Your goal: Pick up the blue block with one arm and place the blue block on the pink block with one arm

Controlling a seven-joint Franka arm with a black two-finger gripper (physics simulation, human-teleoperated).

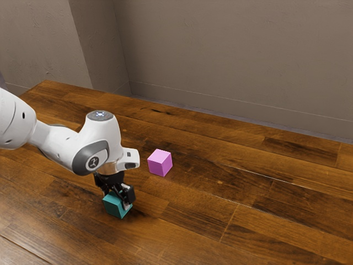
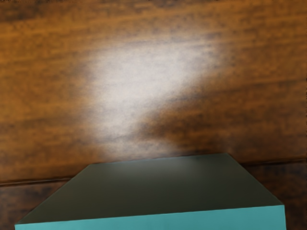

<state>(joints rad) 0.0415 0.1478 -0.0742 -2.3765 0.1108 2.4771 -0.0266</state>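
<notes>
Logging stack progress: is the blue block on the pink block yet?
No: the blue block is apart from the pink block, whose top is bare.

block (image 1: 115, 210) in pincer (image 1: 119, 197), second block (image 1: 159, 162) nearby

White rounded arm (image 1: 55, 143) links, grey side panel (image 1: 95, 160) with small white mark, pale round cap (image 1: 99, 115) above black tool (image 1: 118, 200).

Glossy wood, matt blocks
Varnished plank table (image 1: 265, 182) shines; blue block (image 1: 115, 205) and pink block (image 1: 160, 162) look smooth, matt.
</notes>
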